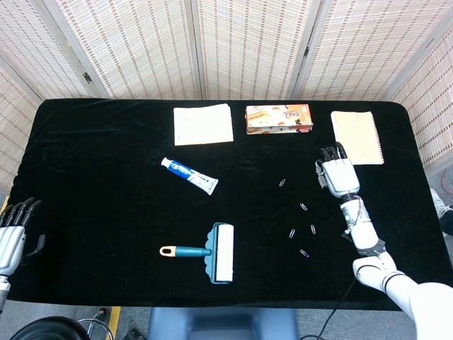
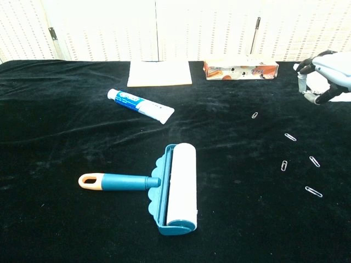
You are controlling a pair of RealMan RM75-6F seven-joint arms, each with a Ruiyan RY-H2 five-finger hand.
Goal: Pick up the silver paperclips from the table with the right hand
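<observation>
Several silver paperclips lie scattered on the black tablecloth right of centre, among them one at the far left of the group [image 1: 282, 182] [image 2: 254, 115], one in the middle [image 1: 303, 207] [image 2: 290, 137] and the nearest one [image 1: 304, 253] [image 2: 313, 191]. My right hand [image 1: 338, 175] [image 2: 323, 76] hovers above the cloth, behind and to the right of the clips, fingers slightly curled. It pinches a clip between thumb and finger. My left hand [image 1: 13, 230] hangs open off the table's near left edge, seen only in the head view.
A teal lint roller [image 1: 214, 252] [image 2: 170, 189] lies near the front centre, a toothpaste tube [image 1: 189, 176] [image 2: 141, 106] behind it. Along the back edge sit a white cloth [image 1: 203, 124], a snack box [image 1: 279, 118] [image 2: 240, 69] and a notepad [image 1: 357, 137].
</observation>
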